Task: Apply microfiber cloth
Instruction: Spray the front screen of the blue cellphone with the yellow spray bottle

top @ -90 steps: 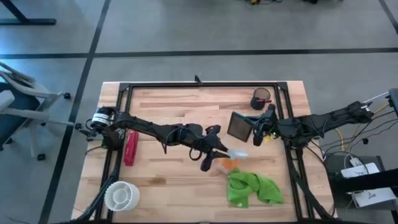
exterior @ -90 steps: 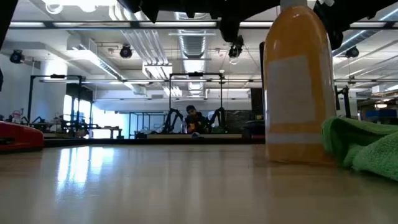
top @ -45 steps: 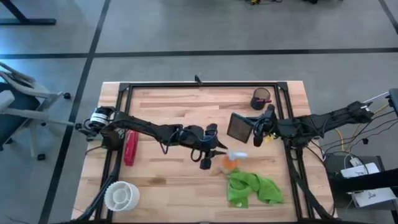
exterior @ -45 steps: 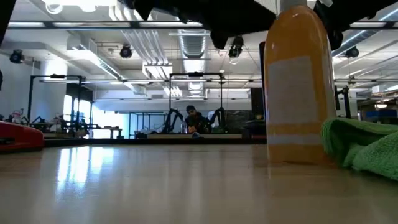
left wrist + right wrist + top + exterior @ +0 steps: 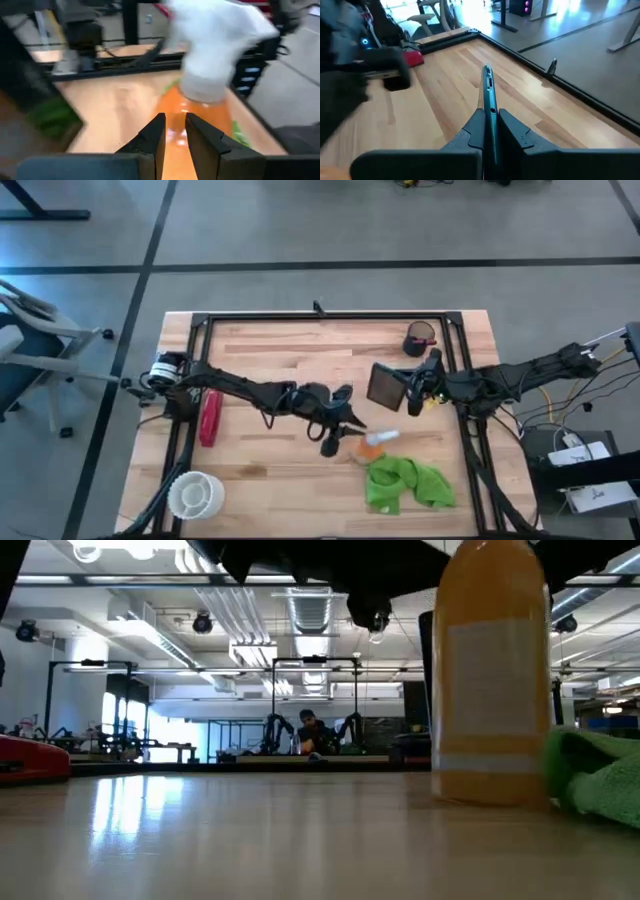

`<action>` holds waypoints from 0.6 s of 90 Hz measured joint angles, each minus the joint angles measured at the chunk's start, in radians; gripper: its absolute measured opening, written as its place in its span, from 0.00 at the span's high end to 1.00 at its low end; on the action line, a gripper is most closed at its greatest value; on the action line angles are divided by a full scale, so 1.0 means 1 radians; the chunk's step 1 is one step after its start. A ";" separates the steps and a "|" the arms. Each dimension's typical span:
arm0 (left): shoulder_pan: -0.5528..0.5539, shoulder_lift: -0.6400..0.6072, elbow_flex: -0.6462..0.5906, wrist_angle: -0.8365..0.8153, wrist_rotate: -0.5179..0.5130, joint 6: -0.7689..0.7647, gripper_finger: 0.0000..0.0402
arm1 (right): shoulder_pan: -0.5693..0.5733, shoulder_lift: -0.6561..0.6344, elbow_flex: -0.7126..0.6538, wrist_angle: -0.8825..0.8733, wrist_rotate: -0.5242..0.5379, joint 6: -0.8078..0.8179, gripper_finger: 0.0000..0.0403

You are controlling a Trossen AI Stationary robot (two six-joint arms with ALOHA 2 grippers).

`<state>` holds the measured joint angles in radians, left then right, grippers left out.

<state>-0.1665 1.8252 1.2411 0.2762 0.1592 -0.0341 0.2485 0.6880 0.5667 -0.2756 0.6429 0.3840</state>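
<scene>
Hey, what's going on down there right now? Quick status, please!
Left gripper nearly shut, beside the orange spray bottle. Right gripper clamped on the dark tablet. Microfiber cloth untouched on the table; the bottle stands beside it.

1. The left gripper sat near the table's middle, with the orange spray bottle just beside its fingertips; contact could not be made out.
2. The microfiber cloth lay crumpled just beyond the bottle, on the side away from the left gripper.
3. The right gripper held a dark flat tablet upright-tilted by one edge, up-table of the bottle.
4. A dark cup stood near the right gripper, towards the far table edge.
5. A red object lay beside the left arm's base; a white ridged bowl sat at the near corner.
</scene>
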 joint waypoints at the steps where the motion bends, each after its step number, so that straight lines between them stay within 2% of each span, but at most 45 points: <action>1: -0.004 0.000 0.000 -0.004 0.002 -0.001 0.85 | 0.000 0.000 0.000 -0.001 -0.002 0.001 0.98; 19: -0.072 0.000 0.000 -0.072 -0.019 -0.038 0.85 | 0.003 -0.025 0.000 -0.019 -0.094 0.006 0.98; 32: -0.110 -0.006 0.000 -0.073 -0.073 -0.014 0.85 | 0.003 -0.034 0.018 -0.104 -0.097 0.022 0.98; 46: -0.092 -0.039 0.000 -0.059 -0.069 0.092 0.85 | 0.003 -0.033 0.067 -0.204 -0.094 0.059 0.98; 54: -0.055 -0.045 0.000 -0.047 0.001 0.120 0.84 | 0.003 -0.032 0.078 -0.221 -0.095 0.063 0.98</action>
<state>-0.2211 1.7802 1.2407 0.2291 0.1600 0.0856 0.2512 0.6556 0.6446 -0.4967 0.5483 0.4473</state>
